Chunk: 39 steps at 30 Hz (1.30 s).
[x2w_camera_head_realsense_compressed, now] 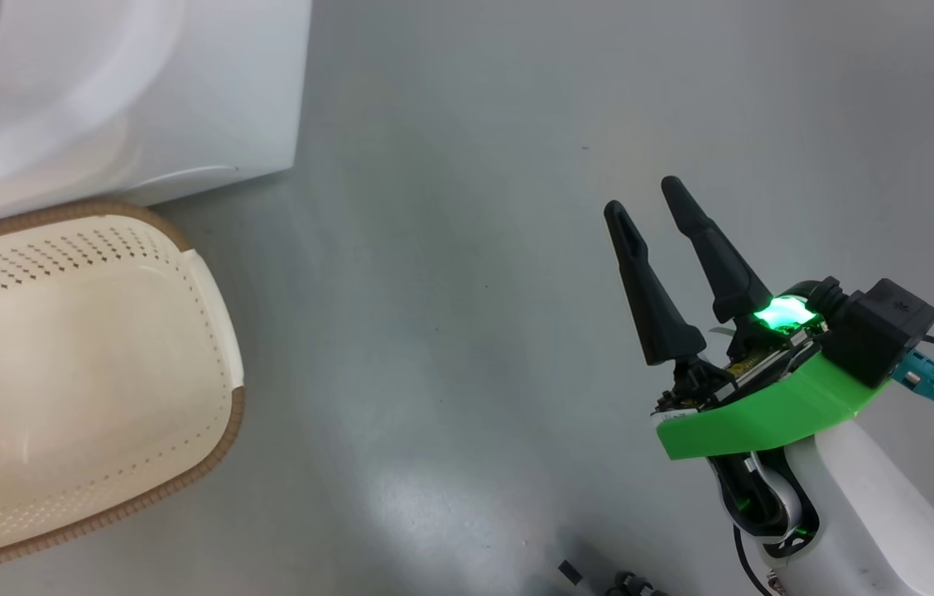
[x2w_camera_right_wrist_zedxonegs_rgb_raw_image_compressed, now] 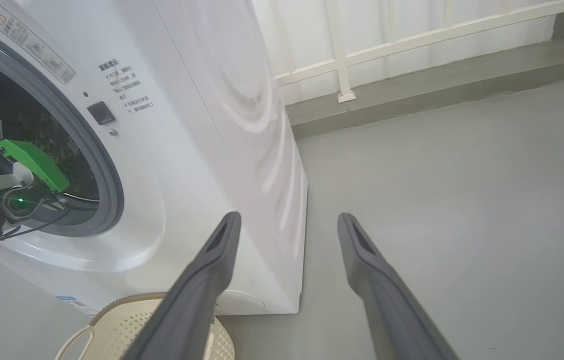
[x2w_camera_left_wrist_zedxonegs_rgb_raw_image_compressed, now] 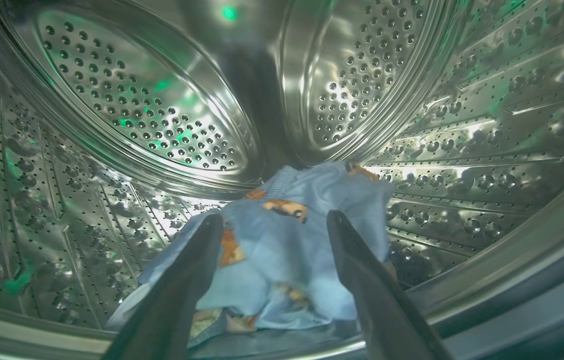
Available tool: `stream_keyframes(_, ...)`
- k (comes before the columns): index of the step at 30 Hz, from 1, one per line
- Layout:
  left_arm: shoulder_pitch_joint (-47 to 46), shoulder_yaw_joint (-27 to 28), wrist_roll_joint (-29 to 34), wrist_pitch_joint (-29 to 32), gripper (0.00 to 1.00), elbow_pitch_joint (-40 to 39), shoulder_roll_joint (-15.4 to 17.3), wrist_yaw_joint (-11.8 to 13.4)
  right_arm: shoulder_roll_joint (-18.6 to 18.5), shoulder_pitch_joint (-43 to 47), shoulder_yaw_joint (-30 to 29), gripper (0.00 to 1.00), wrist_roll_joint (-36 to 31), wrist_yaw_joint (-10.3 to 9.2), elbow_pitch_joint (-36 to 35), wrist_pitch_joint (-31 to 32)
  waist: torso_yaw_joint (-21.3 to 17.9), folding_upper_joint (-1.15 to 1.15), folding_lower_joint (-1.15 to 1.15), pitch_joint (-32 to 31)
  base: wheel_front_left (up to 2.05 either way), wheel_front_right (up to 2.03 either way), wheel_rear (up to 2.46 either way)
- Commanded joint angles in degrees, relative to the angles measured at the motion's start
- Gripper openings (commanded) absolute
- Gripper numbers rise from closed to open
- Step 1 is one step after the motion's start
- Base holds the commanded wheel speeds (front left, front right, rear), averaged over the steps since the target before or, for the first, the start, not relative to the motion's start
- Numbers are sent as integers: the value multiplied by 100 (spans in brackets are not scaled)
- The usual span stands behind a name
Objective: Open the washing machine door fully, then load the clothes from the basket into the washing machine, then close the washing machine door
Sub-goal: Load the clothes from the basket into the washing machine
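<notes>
Left gripper [x2w_camera_left_wrist_zedxonegs_rgb_raw_image_compressed: 275, 220]: fingers spread, reaching inside the steel drum [x2w_camera_left_wrist_zedxonegs_rgb_raw_image_compressed: 137, 100] of the washing machine [x2w_camera_right_wrist_zedxonegs_rgb_raw_image_compressed: 187, 150]. The clothes [x2w_camera_left_wrist_zedxonegs_rgb_raw_image_compressed: 287, 260] lie on the drum floor between them, unpinched. Right gripper [x2w_camera_head_realsense_compressed: 642, 196]: fingers spread, holding nothing, over the floor [x2w_camera_head_realsense_compressed: 450, 248], well apart from the basket [x2w_camera_head_realsense_compressed: 214, 323].

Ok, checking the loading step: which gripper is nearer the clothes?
Left. The left gripper is inside the drum, open right at the clothes; the right gripper hangs outside the washing machine, over the floor.
</notes>
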Motion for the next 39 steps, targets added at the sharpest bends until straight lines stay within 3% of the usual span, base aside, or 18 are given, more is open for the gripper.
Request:
stream_keyframes(1,-47,11,15,-30,100,-99,274,-25,-18,41,52,100,-74,42,-109,-46,14,0,0,-12,0,0,0)
stream_keyframes(7,80,90,-134,-30,100,-300,158,-63,-44,27,29,100,-76,42,-109,-46,70,0,0,-64,0,0,0)
stream_keyframes(19,998,624,-448,-30,100,-1418,-188,-55,-168,28,-42,100,-92,42,-122,-46,202,0,0,-242,0,0,0)
stream_keyframes(39,2511,1277,-160,-30,100,-2957,-916,-174,-405,201,-132,100,-91,42,-76,-46,544,0,0,-917,0,0,0)
